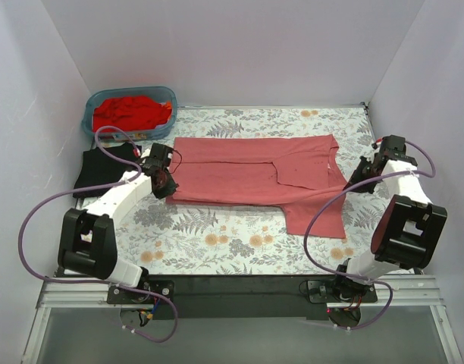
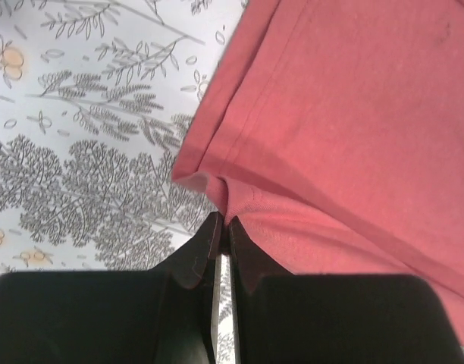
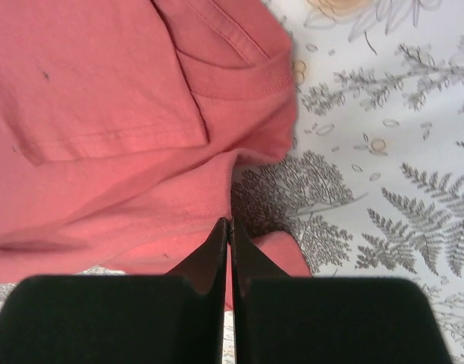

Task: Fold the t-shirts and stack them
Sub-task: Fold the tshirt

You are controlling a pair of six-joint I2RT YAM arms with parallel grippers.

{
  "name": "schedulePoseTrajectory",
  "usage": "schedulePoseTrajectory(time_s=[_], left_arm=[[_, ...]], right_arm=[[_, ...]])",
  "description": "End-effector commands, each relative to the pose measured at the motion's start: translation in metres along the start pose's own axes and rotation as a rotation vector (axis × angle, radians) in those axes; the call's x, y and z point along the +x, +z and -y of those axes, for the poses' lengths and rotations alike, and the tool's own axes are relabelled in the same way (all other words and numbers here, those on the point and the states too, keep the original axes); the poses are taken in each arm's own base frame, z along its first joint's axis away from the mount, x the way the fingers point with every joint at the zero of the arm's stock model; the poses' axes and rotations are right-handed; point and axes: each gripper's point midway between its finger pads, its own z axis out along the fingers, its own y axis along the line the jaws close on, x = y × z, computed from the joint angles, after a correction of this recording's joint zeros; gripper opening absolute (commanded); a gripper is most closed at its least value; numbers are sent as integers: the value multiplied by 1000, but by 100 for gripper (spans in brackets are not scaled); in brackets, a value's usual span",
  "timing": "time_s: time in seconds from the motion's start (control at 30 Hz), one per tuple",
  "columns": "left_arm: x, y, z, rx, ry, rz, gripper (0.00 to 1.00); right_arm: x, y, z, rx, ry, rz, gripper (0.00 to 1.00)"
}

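The part-folded pink t-shirt [image 1: 247, 171] is clamped in the left claw [image 2: 221, 227] and the right claw [image 3: 229, 227]. The black t-shirt [image 1: 103, 168] is laid folded beside the left claw, and the red t-shirts [image 1: 132, 112] are left heaped beyond it.

The salmon-pink t-shirt [image 1: 247, 171] lies spread lengthwise across the centre of the table [image 1: 217, 235], partly folded, with one section trailing toward the near right. The black t-shirt [image 1: 103, 171] lies folded flat at the left. The red t-shirts [image 1: 130, 112] sit crumpled at the far left.

Honestly can't read a single word, logo or number anywhere, not on the pink t-shirt [image 1: 247, 171], floral table cover [image 1: 217, 235] or blue bin [image 1: 87, 117].
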Motion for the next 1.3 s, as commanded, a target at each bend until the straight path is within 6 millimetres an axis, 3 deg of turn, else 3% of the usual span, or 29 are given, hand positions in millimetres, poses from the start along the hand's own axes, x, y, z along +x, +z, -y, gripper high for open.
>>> schedulePoseTrajectory(time_s=[0.0, 0.17, 0.53, 0.87, 1.27], left_arm=[[-28, 5, 13, 34, -9, 39, 0], [-46, 25, 17, 28, -38, 36, 0], [-62, 55, 24, 5, -30, 46, 0], [-80, 64, 27, -22, -22, 92, 0], [-80, 82, 26, -47, -21, 90, 0]], right_arm=[[-30, -3, -15, -59, -1, 42, 1], [-47, 12, -22, -76, 0, 19, 1], [-75, 33, -34, -97, -15, 4, 1], [-79, 48, -31, -75, -26, -12, 1], [-78, 65, -31, -73, -45, -21, 3]])
